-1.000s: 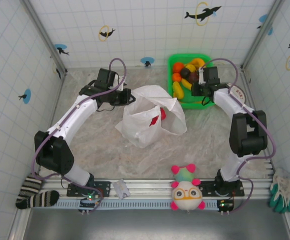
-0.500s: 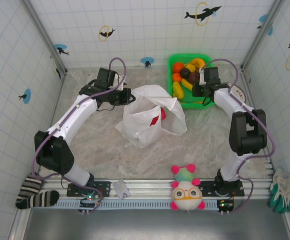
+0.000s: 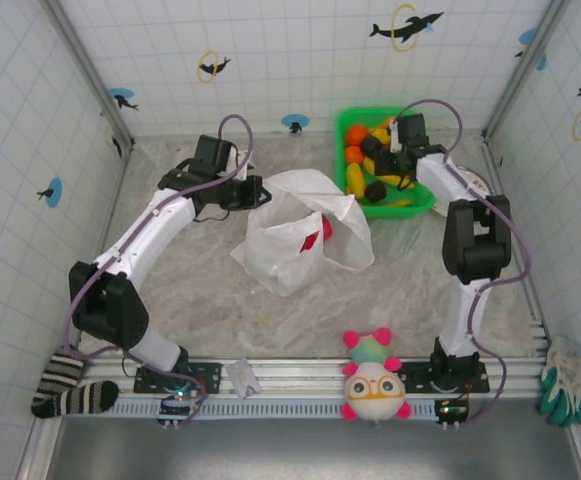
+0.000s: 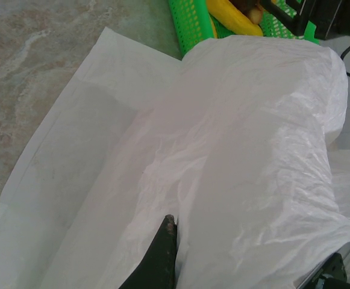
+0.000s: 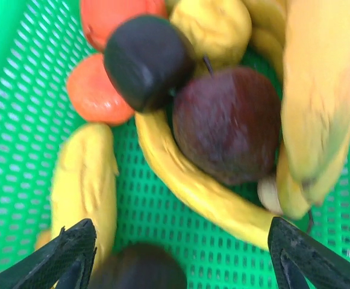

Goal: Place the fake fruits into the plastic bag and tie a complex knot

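The white plastic bag [image 3: 295, 240] lies open mid-table with a red fruit [image 3: 326, 228] showing through it. My left gripper [image 3: 254, 192] is shut on the bag's left upper edge; in the left wrist view one dark fingertip [image 4: 170, 224] pinches a fold of the bag [image 4: 241, 150]. My right gripper [image 5: 181, 259] hangs open over the green basket [image 3: 414, 203] of fake fruits. Below it lie a curved banana [image 5: 205, 186], a dark red apple [image 5: 229, 123], a dark purple fruit [image 5: 147, 60], oranges [image 5: 93, 90] and a blurred dark fruit [image 5: 138, 268] between the fingers, apart from both.
The basket [image 4: 193, 18] stands right behind the bag against the back wall. A round plush toy with glasses [image 3: 373, 385] sits on the front rail. A striped sock [image 3: 65, 385] and a green glove [image 3: 567, 380] lie at the near corners.
My right gripper has moved toward the basket's far side and its jaws have widened. A dark fruit now shows in the basket's near part. The left arm and the bag are unchanged.
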